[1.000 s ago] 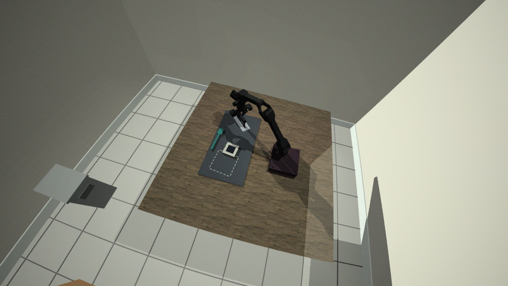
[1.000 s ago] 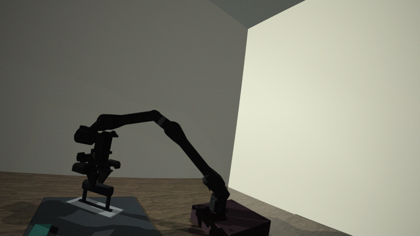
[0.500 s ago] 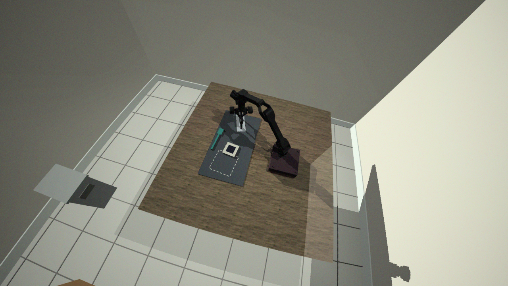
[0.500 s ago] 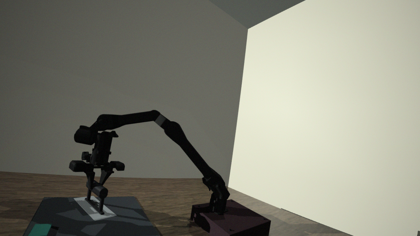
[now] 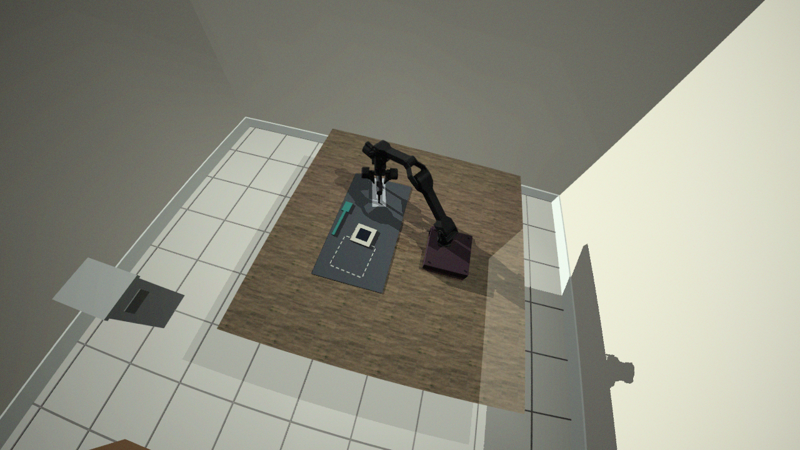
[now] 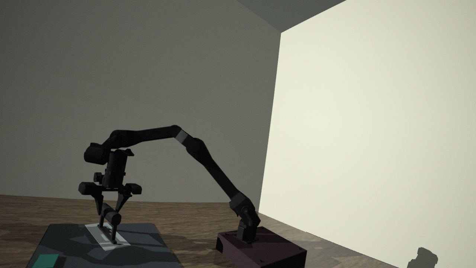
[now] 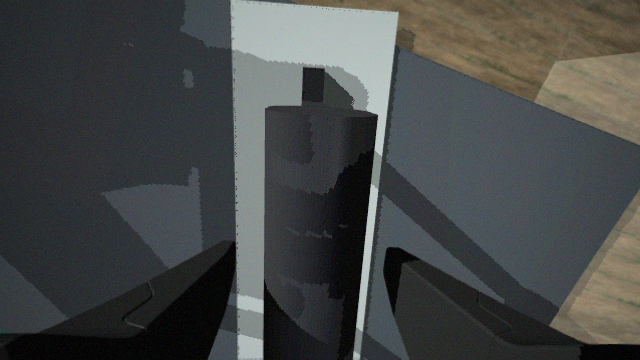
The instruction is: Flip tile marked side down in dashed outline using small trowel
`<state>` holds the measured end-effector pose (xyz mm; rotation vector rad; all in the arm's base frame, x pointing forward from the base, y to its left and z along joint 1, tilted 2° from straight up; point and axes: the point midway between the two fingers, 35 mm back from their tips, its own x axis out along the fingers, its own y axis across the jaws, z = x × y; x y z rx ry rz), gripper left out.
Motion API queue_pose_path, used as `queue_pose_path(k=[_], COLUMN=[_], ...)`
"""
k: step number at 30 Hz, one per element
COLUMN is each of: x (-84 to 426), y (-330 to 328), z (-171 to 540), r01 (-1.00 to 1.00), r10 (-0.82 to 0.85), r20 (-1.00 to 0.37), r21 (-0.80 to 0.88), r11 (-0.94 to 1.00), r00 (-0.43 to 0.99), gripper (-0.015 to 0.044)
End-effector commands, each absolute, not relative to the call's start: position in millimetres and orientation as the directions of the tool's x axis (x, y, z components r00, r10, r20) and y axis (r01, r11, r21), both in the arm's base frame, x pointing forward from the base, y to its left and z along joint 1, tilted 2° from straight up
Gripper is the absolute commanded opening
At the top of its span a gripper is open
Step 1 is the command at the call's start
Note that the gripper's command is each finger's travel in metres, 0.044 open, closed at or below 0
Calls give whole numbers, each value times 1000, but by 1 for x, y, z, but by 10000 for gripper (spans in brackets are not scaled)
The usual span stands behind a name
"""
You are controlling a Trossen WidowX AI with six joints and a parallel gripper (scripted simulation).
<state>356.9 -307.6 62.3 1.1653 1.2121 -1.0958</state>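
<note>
The trowel, a pale flat plate [image 5: 382, 203] [image 6: 105, 245] [image 7: 315, 30] with a dark round handle [image 6: 111, 213] [image 7: 320, 200] on two posts, lies flat on the far part of the grey mat [image 5: 374, 282] [image 6: 146, 233] [image 7: 475, 125]. My gripper [image 5: 379, 180] [image 6: 108, 211] [image 7: 311, 256] is open above it, its fingers on either side of the handle with gaps in the wrist view. The square tile [image 5: 363, 234], a pale frame around a dark centre, lies on the mat, overlapping the far edge of the dashed outline [image 5: 362, 276]. The tile's underside is hidden.
A teal spatula-like tool [image 5: 339, 222] [image 6: 46, 261] lies along the mat's left side, near the tile. The arm's dark purple base box [image 5: 447, 260] [image 6: 263, 249] stands right of the mat on the wooden table [image 5: 335, 313]. The arm reaches over from it.
</note>
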Motion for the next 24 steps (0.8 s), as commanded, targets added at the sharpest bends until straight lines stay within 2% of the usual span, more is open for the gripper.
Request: queue_pose_path(k=[1, 14, 19, 24], x=[356, 356, 352, 351], y=[-307, -307, -305, -305], z=[61, 61, 103, 106], r01=[994, 994, 996, 996], r10=[8, 8, 9, 9], r20=[-998, -998, -998, -998], r21=[55, 55, 55, 55], r11=[90, 90, 70, 69], r00=[55, 55, 55, 54], gripper=[270, 270, 270, 270])
